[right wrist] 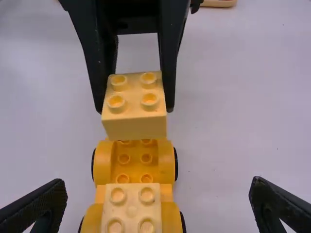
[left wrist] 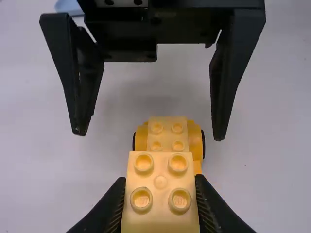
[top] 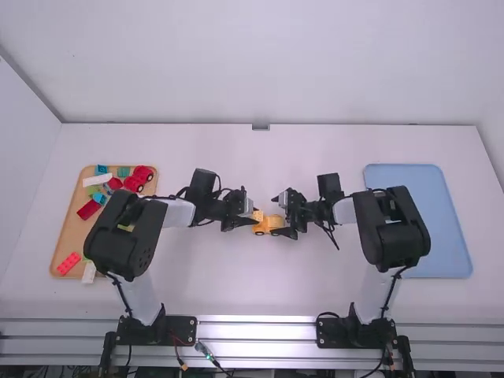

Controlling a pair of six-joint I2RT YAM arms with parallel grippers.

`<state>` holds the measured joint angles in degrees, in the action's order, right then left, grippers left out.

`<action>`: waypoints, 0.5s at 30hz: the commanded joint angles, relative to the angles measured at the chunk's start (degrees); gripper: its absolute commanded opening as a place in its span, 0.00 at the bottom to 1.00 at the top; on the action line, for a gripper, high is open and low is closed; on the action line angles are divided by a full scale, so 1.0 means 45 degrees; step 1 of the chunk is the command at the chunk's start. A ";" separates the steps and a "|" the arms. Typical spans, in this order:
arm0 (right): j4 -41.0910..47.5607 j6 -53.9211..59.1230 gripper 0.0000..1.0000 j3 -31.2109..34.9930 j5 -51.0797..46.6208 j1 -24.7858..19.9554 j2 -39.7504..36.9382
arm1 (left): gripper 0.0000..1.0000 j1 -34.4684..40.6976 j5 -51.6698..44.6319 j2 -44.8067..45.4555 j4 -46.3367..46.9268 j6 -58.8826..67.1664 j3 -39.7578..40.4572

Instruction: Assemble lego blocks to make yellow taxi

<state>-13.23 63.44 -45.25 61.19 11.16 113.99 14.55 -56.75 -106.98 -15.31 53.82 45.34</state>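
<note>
Right wrist view, my right gripper (right wrist: 159, 183): its fingers stand wide apart, one on each side of the chassis, holding nothing.
Seated block (right wrist: 131, 208): pale yellow, studs up, on the nearer end of the chassis.
Chassis (right wrist: 135, 162): orange-yellow, wheels down on the table (top: 252, 291), between my two grippers; several studs towards the left arm's side are bare.
Held block (right wrist: 133, 126): upright, studs up, over that bare end; I cannot tell whether its underside touches.
Left gripper (right wrist: 135, 111): clamped on the held block by its two sides.
Step, as I judge it: seating this second block; the build looks well along.
Slip risk: if the studs are out of line when I press, the block may perch crooked or twist in my left fingers.
Roll risk: with my right fingers off the chassis, a sideways push could set its wheels rolling or tip it up.
Clash risk: both grippers work so near each other that closing the right one carelessly could knock the left fingers or the held block.
Right arm (top: 345, 211): bent, reaching inward from its base, wrist low beside the chassis.
Left arm (top: 178, 213): nearly its mirror, wrist low, facing the other across the work.
Wooden tray (top: 67, 228): off to the left, with red, white, blue and green pieces.
Blue tray (top: 449, 228): off to the right, partly behind my right arm.
</note>
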 commanded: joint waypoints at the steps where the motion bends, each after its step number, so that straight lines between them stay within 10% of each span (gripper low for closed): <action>1: -0.0189 -0.0151 0.99 0.0053 -0.0214 0.0223 0.0840 | 0.06 0.0136 -0.0277 -0.0214 -0.0165 -0.0962 -0.0034; 15: -0.0597 -0.0806 0.83 0.0073 -0.0563 0.0539 0.1200 | 0.02 0.0471 -0.0223 -0.1054 -0.0262 -0.1020 0.0238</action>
<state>-16.03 60.14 -45.23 59.00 12.86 118.85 15.99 -56.73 -110.56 -16.93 48.66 45.39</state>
